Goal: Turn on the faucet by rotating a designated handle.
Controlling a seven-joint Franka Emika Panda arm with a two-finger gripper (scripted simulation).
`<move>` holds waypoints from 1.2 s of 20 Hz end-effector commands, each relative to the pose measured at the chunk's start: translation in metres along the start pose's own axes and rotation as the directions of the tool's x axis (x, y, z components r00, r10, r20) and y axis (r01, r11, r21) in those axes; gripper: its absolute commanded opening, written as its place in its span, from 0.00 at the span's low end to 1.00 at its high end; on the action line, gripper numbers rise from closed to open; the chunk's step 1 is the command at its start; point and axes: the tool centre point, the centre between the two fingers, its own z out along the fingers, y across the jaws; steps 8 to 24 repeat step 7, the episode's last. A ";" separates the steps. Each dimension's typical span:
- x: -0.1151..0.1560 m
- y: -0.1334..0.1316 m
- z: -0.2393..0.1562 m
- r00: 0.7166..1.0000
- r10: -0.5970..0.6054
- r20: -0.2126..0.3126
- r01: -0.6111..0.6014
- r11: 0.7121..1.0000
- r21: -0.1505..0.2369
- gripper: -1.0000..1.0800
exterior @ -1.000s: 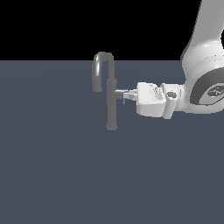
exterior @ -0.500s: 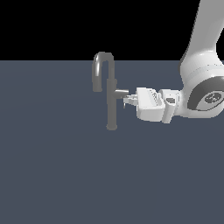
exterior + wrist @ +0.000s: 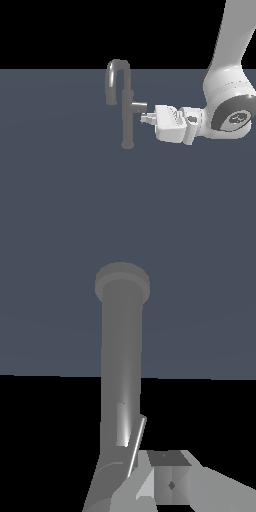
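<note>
The faucet [image 3: 128, 122] is a slim grey column with a gooseneck spout [image 3: 117, 65] on top, standing on the dark floor. The handle [image 3: 138, 106] is a short stub pointing from the column toward the exterior view's right. My gripper [image 3: 146, 119] lies level, just below the stub's end and close to the column; its fingers look shut on nothing. In the wrist view the column [image 3: 122, 356] fills the middle. The thin lever pin [image 3: 136, 445] slants right beside one of my fingers [image 3: 169, 483]. Whether they touch I cannot tell.
The white arm [image 3: 227, 112] comes in from the exterior view's upper right. The flat dark grey floor [image 3: 60, 200] spreads all around the faucet, and nothing else shows on it.
My gripper has dropped a little and edged toward the column, from level with the handle stub to just under it. The faucet has not visibly changed.
</note>
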 end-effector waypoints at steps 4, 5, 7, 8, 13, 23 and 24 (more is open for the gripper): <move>0.022 -0.024 0.002 1.000 0.004 -0.031 -0.003 1.000 0.030 0.00; 0.025 -0.027 0.003 0.999 0.007 -0.034 -0.006 0.999 0.032 0.00; 0.029 -0.029 0.003 0.999 0.011 -0.036 -0.009 0.999 0.034 0.00; 0.029 -0.029 0.003 0.999 0.011 -0.036 -0.009 0.999 0.034 0.00; 0.029 -0.029 0.003 0.999 0.011 -0.036 -0.009 0.999 0.034 0.00; 0.029 -0.029 0.003 0.999 0.011 -0.036 -0.009 0.999 0.034 0.00; 0.029 -0.029 0.003 0.999 0.011 -0.036 -0.009 0.999 0.034 0.00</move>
